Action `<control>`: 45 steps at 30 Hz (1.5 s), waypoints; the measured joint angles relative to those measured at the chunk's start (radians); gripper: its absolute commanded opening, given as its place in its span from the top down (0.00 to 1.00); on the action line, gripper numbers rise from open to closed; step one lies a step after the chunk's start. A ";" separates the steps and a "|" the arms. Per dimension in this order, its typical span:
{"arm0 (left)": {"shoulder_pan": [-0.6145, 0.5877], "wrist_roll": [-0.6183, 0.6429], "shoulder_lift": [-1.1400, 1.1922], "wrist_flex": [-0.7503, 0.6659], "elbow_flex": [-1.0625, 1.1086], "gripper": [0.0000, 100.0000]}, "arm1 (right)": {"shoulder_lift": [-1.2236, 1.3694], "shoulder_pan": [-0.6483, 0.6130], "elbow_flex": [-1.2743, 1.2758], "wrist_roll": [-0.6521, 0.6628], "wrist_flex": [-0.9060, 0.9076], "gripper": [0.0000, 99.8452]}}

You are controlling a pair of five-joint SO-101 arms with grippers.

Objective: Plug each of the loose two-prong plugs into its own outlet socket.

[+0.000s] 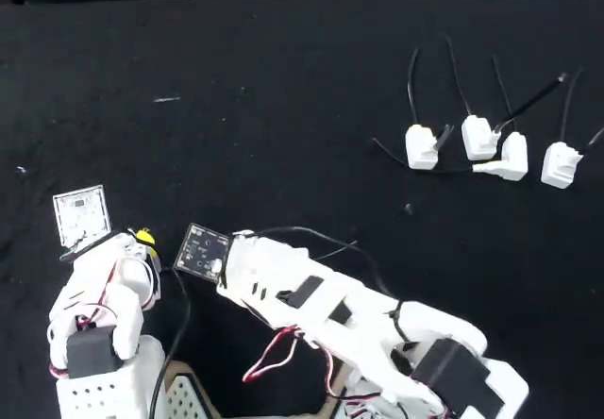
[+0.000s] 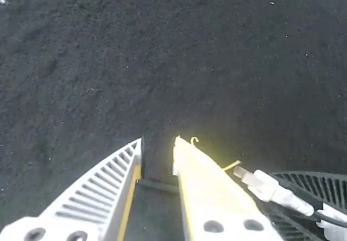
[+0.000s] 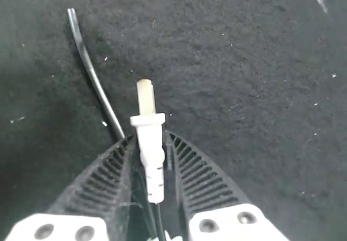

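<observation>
Four loose plugs (image 1: pixel 479 137) lie far right on the tabletop (image 1: pixel 283 108). My R hand (image 3: pixel 149 137) grips another plug (image 3: pixel 146 122). L hand (image 2: pixel 157 139) narrow gap, empty.

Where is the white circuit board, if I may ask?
High view: the white circuit board is far left, on the left gripper, left of the dark board.

Black cloth table (image 1: pixel 283 79) in front of me, four white plugs (image 1: pixel 479 137) with black cords far off to my right, white circuit board on my left gripper, dark one on my right gripper.
</observation>
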 measured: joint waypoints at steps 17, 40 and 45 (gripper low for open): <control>0.172 0.002 0.006 -0.011 0.017 0.86 | -0.069 -0.011 0.002 -0.087 0.000 0.99; 0.264 0.003 -0.003 -0.061 0.086 0.86 | -0.460 -0.008 0.141 -0.112 0.118 0.99; 0.267 0.002 0.005 -0.061 0.087 0.87 | -0.491 -0.009 0.149 -0.112 0.124 0.99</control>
